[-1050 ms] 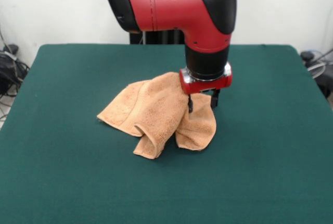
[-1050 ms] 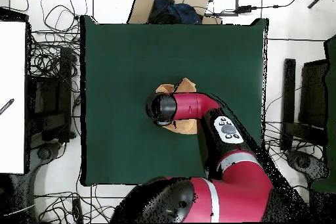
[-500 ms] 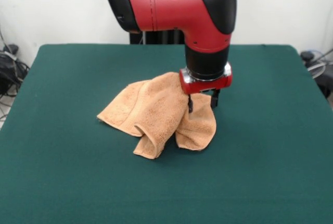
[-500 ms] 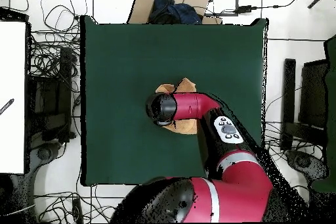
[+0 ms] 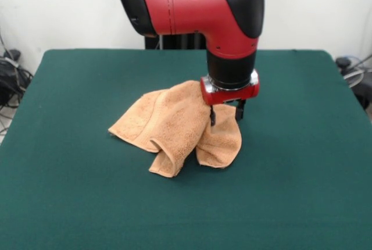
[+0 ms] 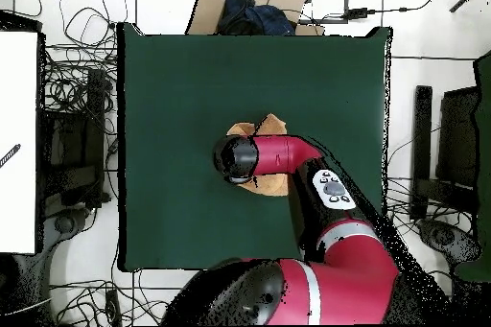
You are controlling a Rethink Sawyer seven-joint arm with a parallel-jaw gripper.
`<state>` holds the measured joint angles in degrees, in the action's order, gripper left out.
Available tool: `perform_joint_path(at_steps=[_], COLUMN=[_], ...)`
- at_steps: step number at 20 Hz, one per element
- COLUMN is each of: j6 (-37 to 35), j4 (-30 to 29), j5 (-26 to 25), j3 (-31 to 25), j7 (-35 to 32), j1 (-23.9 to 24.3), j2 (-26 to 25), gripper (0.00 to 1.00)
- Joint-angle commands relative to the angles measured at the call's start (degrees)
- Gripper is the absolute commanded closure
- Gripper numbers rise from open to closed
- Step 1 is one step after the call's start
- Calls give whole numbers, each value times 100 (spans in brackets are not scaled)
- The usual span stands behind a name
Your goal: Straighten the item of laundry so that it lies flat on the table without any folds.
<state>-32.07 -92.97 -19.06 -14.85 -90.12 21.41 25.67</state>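
Peach-orange terry-cloth towel (image 5: 174,125) sits bunched and doubled over near the middle of the dark green felt worktop (image 5: 70,192), the straightening job barely begun. The red-and-black arm's claw (image 5: 225,114) is open at a raised fold at the towel's edge. Nothing has shifted from the frames a moment earlier; the folds remain.

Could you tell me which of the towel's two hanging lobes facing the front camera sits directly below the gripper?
The right-hand lobe of the towel in the front view, rounded and hanging just beneath the gripper; the other, longer lobe lies further left.
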Motion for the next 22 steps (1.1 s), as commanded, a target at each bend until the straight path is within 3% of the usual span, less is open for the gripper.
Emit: perform_joint_path(at_steps=[1, 6, 22], j6=[529, 1132, 872], j4=[-371, -843, -1436], j5=[46, 114, 621], j3=[-135, 51, 279], j7=[-707, -1298, -1286], j1=[89, -117, -219], j2=[90, 424, 1272], gripper=[0, 0, 0])
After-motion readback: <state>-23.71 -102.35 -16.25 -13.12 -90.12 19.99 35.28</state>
